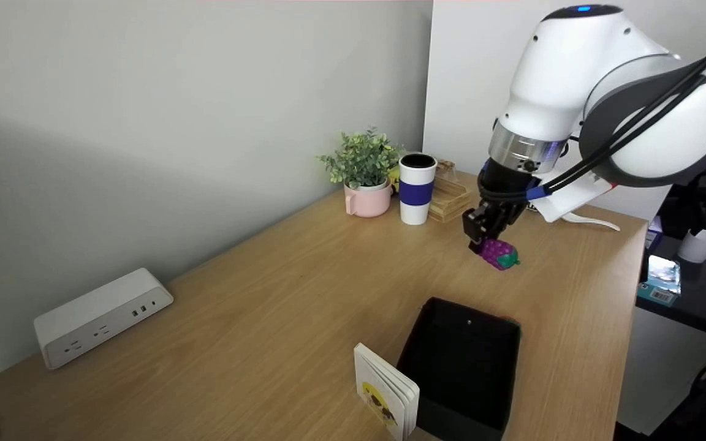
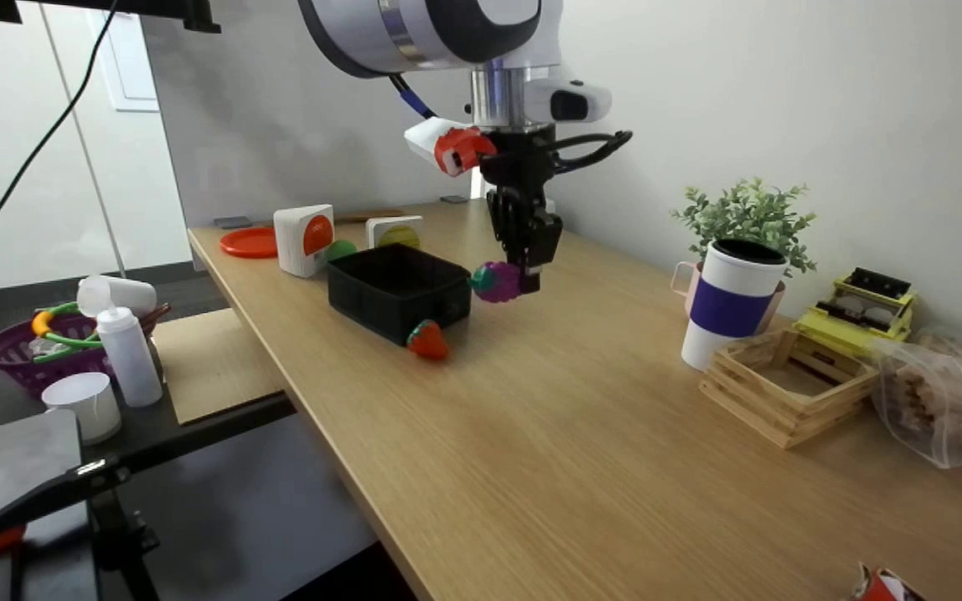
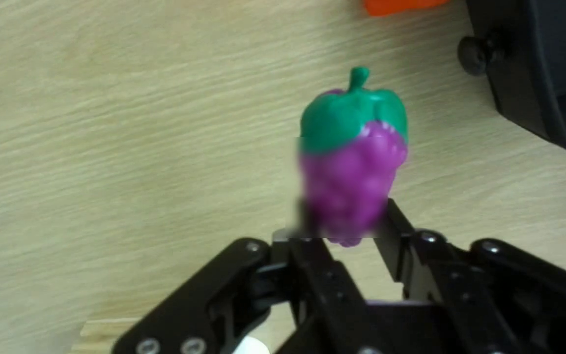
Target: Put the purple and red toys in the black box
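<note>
Purple first, seemingly: holds the berry toy (image 3: 354,160) clamped in the gripper (image 3: 349,216), outside the black box (image 2: 364,305); next, should move above it, lower and release.

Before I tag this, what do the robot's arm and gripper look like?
The rounded arm is white, with dark grey sections, a silver collar and a blue light. Black cables with blue tape run along it. The gripper is black, with screws showing.
</note>
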